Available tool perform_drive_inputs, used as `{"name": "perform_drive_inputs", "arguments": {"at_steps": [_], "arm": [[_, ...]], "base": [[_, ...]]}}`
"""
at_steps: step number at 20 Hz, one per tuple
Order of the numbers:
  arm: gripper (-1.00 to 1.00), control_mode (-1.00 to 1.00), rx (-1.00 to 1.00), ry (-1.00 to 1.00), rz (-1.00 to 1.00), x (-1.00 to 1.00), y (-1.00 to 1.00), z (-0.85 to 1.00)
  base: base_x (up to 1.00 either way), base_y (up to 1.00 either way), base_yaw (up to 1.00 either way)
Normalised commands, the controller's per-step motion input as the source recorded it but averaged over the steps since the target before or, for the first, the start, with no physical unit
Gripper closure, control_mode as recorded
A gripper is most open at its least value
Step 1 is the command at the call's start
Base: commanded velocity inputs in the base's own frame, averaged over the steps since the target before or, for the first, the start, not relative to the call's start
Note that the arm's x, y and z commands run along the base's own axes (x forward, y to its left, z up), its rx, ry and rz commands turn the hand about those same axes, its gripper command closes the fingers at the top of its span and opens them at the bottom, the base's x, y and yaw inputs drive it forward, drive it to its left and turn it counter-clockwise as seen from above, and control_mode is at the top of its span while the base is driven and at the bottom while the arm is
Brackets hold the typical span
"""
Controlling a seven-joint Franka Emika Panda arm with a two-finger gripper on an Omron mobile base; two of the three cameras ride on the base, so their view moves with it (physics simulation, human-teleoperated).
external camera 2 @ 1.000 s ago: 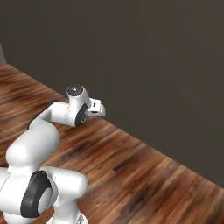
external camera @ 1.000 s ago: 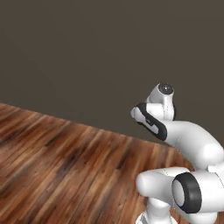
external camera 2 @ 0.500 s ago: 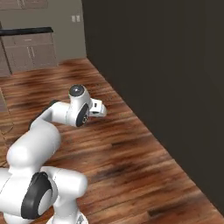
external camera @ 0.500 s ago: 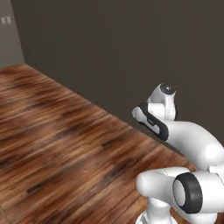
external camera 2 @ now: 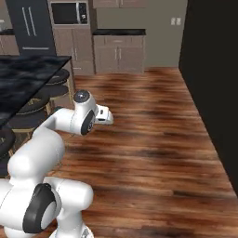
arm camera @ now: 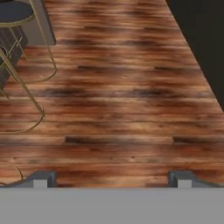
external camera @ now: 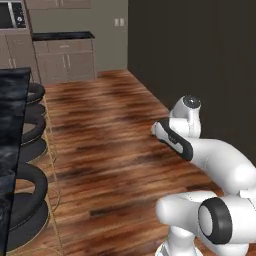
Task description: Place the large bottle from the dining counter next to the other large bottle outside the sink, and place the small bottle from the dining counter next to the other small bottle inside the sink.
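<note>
The dining counter [external camera: 10, 150], black marble with white veins, runs along the left edge of the left base view and lies at the upper left of the right base view [external camera 2: 28, 76]. My arm is folded close to the base, with the hand held over the wooden floor [external camera 2: 104, 116]. In the hand view my gripper [arm camera: 113, 179] is open, its fingertips [arm camera: 43, 177] wide apart with bare floor between them. The bottles and the sink are out of view.
Round black stools on gold wire frames [external camera: 27, 185] [arm camera: 17, 13] stand along the counter. A dark wall [external camera: 200, 50] [external camera 2: 214, 69] closes the right side. Taupe cabinets [external camera 2: 118, 53], a microwave [external camera 2: 69, 13] and a dark fridge [external camera 2: 30, 25] stand at the back across open wooden floor [external camera 2: 153, 130].
The whole picture has swung: the base has turned, bringing the counter, stools and back cabinets into view. The arm keeps its folded pose and the gripper stays open.
</note>
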Motion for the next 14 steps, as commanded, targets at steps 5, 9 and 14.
{"name": "perform_drive_inputs", "arguments": {"at_steps": [5,9,14], "arm": [[-1.0,1.0,0.0,0.0,0.0,0.0,0.0,0.0],[-1.0,1.0,0.0,0.0,0.0,0.0,0.0,0.0],[-1.0,1.0,0.0,0.0,0.0,0.0,0.0,0.0]], "base": [[0.71,-0.22,0.73],[0.17,-0.58,0.68],[0.0,-0.76,0.6]]}}
